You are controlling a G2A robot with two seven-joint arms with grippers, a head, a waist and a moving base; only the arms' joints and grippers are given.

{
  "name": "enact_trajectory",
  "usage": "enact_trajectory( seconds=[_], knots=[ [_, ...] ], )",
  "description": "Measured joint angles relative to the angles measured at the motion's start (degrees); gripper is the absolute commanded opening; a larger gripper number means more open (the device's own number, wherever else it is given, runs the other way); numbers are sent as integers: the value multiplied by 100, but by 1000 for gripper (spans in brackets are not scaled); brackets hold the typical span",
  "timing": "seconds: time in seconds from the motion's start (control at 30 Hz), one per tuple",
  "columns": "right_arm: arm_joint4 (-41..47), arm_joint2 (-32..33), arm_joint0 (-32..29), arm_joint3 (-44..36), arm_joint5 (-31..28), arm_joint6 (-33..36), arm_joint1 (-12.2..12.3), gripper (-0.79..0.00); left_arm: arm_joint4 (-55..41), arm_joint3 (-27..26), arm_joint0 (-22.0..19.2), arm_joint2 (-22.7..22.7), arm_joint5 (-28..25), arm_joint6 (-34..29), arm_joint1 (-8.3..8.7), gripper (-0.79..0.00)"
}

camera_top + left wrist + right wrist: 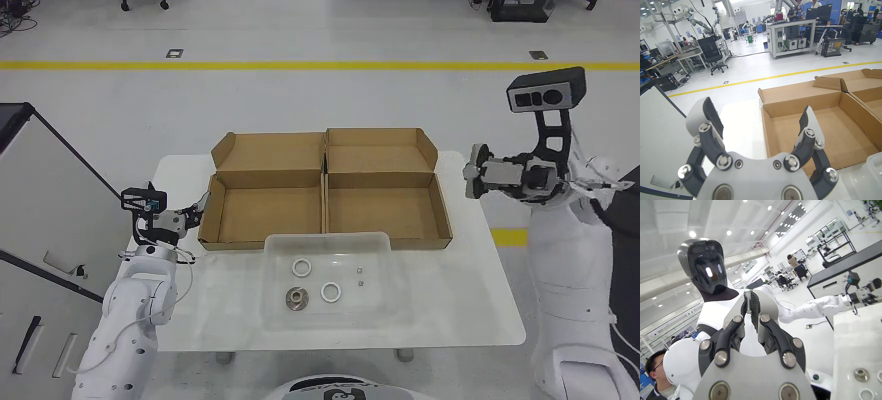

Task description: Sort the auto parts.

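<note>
Top view: white rings (301,267) and flanged metal part (295,297) lying in clear tray (325,237) on white table (470,290), just before two open cardboard boxes (265,210); yellow floor line (320,65) beyond. Left wrist view: left gripper (757,105) spread wide, empty, at the left box's outer wall. Right wrist view: right gripper (750,294) clamped on threaded bolt (748,303), by the table's right edge

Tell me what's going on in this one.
A robot is sorting parts at a table. Its right gripper, raised off the table's side, is shut on a threaded screw. Its left gripper is open beside a cardboard box. Two white rings and a metal hub lie in the clear bin.
</note>
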Motion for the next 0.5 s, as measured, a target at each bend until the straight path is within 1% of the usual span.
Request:
enact_trajectory(
  seconds=[0.2, 0.37, 0.5],
  knots=[
    [-956, 306, 228, 37, 355, 69, 246, -785, 0, 0, 0, 0, 0, 0, 0, 0],
    [-2171, 242, 448, 165, 702, 68, 647, -785, 0, 0, 0, 0, 0, 0, 0, 0],
    [-3025, -35, 557, 291, 878, 68, 1023, -785, 0, 0, 0, 0, 0, 0, 0, 0]
  ],
)
